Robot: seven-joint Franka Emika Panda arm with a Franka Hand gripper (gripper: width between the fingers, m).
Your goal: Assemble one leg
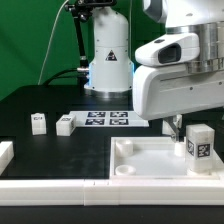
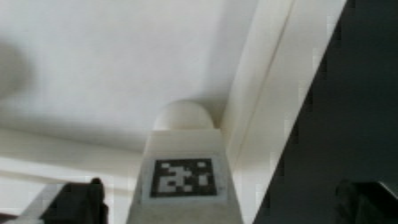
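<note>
A leg (image 1: 198,145), a small white block with a black-and-white tag, stands upright on the large white tray (image 1: 145,160) near its corner at the exterior view's right. My gripper (image 1: 186,128) hangs just over it, with one dark finger (image 1: 172,125) showing beside the leg. In the wrist view the leg (image 2: 178,160) lies between my two dark fingertips (image 2: 80,200), with a gap on each side. My gripper (image 2: 217,205) is open and does not touch it. The tray's raised wall (image 2: 267,80) runs beside the leg.
Two more legs (image 1: 38,122) (image 1: 66,124) lie on the black table at the exterior view's left. The marker board (image 1: 108,118) lies behind the tray. A white piece (image 1: 5,152) sits at the far left edge. The robot base (image 1: 108,65) stands at the back.
</note>
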